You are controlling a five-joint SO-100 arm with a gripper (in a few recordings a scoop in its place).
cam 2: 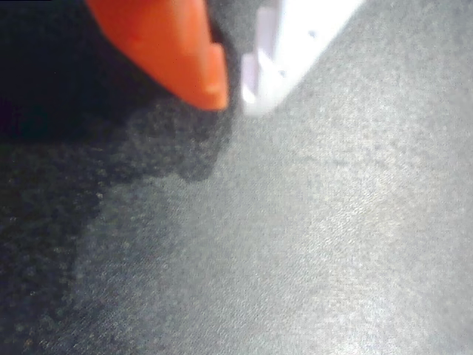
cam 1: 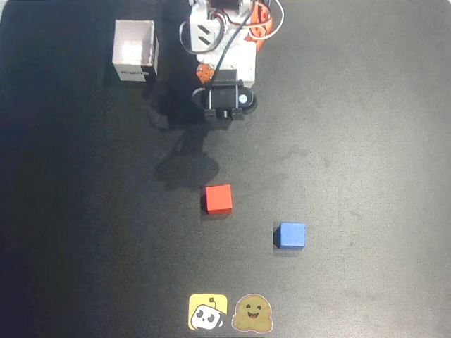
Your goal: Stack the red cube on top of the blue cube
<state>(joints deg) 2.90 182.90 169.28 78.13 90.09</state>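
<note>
Nothing is stacked yet — in the overhead view the blue cube (cam 1: pixel 289 234) sits apart from the red cube (cam 1: pixel 218 198), both on the black table (cam 1: pixel 366 141). Farther back, the gripper (cam 2: pixel 234 92) is nearly closed — tips almost touching, holding nothing, above bare table.
</note>
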